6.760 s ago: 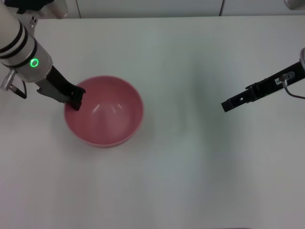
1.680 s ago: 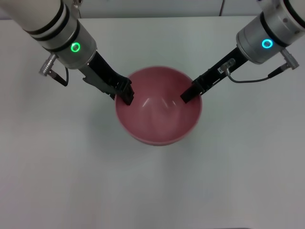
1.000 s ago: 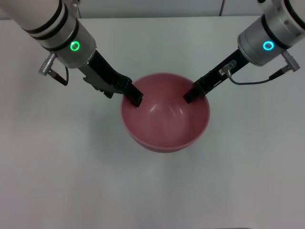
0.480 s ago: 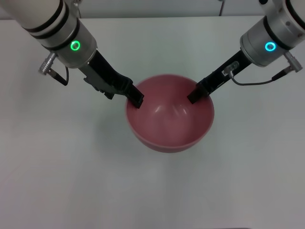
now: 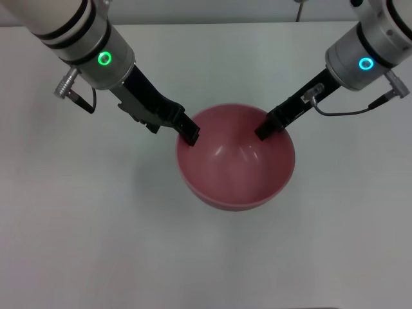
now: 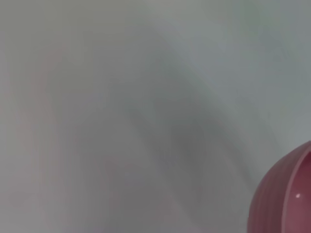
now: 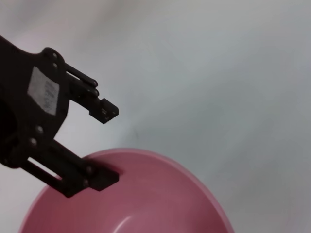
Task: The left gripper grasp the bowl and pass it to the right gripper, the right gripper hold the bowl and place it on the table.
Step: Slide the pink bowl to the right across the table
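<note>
Above the table [image 5: 77, 244], near its middle, the bowl [image 5: 236, 158] hangs upright between my two grippers. My left gripper [image 5: 188, 134] sits at the bowl's left rim. From the right wrist camera its fingers [image 7: 99, 109] stand spread wide, one pad resting against the rim and the other well clear outside the bowl, so it no longer clamps anything. My right gripper [image 5: 264, 131] reaches down onto the bowl's far right rim, its slim black tip planted on the edge and seemingly pinching it. From my left wrist camera only a curved slice of the bowl's pink wall [image 6: 284, 199] shows against the white tabletop.
</note>
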